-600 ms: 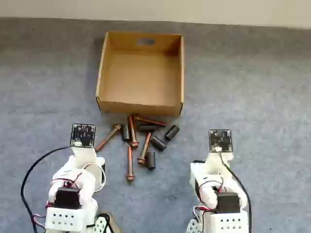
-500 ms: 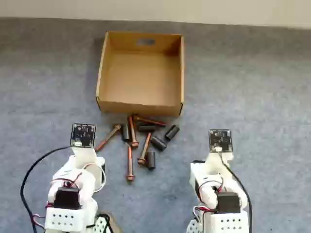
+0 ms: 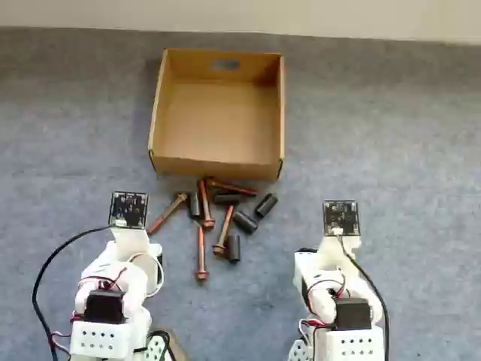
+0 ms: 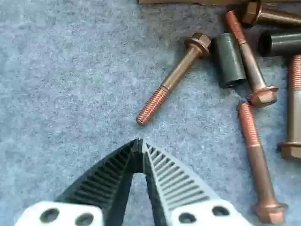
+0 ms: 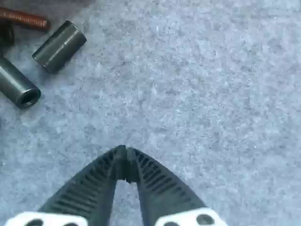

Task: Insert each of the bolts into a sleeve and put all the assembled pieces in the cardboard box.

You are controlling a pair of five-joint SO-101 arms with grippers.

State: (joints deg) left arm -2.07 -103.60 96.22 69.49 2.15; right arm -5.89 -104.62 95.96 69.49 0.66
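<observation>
- tabletop (image 4: 66,75): grey cloth covering, felt-like, with a fuzzy nap; matt throughout.
- bolts (image 4: 175,79): copper-toned metal. The shanks are smooth with a dull sheen, the threaded ends finely ridged and rougher-looking.
- sleeves (image 5: 59,45): dark grey, metal by the look, smooth with a satin finish and a faint highlight along the barrel.
- cardboard box (image 3: 216,165): plain brown cardboard, matt, the same inside and out.
- left tool (image 4: 140,143) and right tool (image 5: 125,151): matt black plastic with ribbed faces, set on smooth white plastic mounts with a slight gloss.
</observation>
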